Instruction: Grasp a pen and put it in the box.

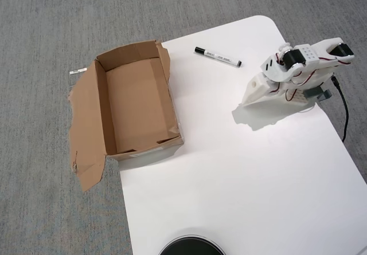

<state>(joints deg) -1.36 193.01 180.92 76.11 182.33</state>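
While the white arm (298,71) sits folded at the right of the white desk (229,169) in the overhead view, I cannot tell how its jaws stand. The marker (218,57) lies flat near the desk's far edge, between arm and open cardboard box (102,109), touching neither.

A white pen (217,57) with black cap and dark barrel print lies on a plain white tabletop (241,169); at nine o'clock, a brown cardboard box (137,103). Grey speckled carpet (40,37) surrounds them; the white arm (292,71) shows red wiring and black motors.
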